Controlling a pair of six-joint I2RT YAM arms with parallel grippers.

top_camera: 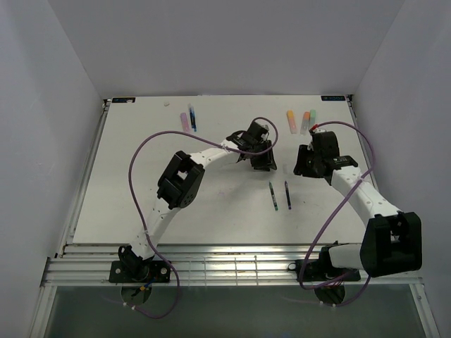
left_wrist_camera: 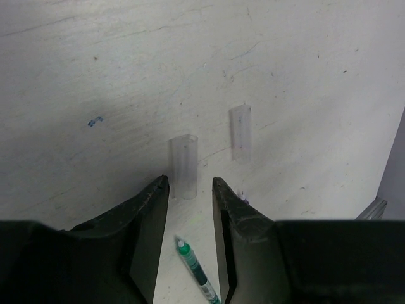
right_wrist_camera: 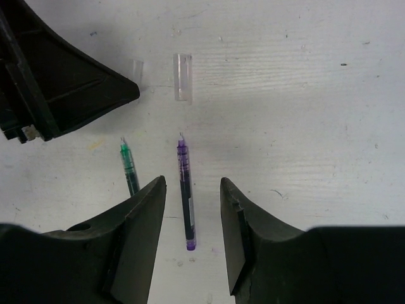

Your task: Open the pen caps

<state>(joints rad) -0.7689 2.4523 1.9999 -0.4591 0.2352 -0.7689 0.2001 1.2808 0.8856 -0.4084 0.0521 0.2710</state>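
Two thin pens lie uncapped on the table: a green one and a purple one. Two clear pen caps lie loose just beyond their tips. One shows whole in the right wrist view; the other is partly hidden by the left gripper. My left gripper is open and empty, low over the green pen's tip, with a cap just ahead. My right gripper is open and empty, held well above the table near the purple pen.
A pink marker and a slim blue one lie at the back left. Yellow-orange, orange and mint green markers lie at the back right, close behind the right gripper. The two grippers are close together.
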